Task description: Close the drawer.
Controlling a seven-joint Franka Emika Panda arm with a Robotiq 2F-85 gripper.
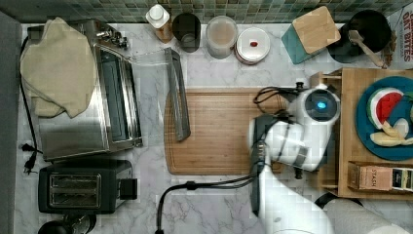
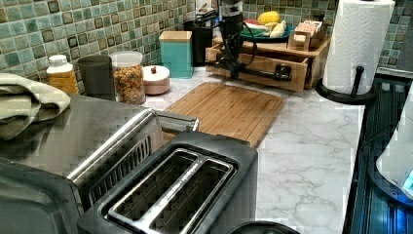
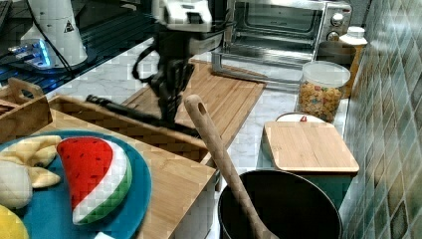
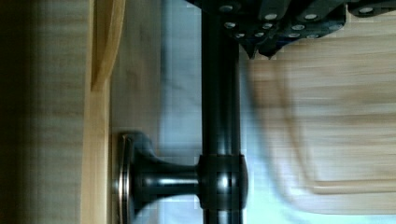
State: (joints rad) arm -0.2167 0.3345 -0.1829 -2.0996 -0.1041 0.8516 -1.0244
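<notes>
One drawer (image 1: 327, 130) of pale wood sits under the arm at the top view's right, beside the cutting board (image 1: 219, 131) on the marble counter (image 1: 214, 204). In the left view it juts slightly from the far cabinet, its dark bar handle (image 2: 265, 73) outward. In the wrist view, the pincer (image 4: 261, 49) hangs at the bar; whether its fingers clamp it, I cannot tell.

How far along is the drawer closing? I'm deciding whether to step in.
Done: the approach, since the tool sits at the drawer's dark bar handle. In hand: the push itself, because the right view shows the drawer front apparently standing out from the wooden cabinet. Left: sliding it flush, then backing the arm away.
</notes>
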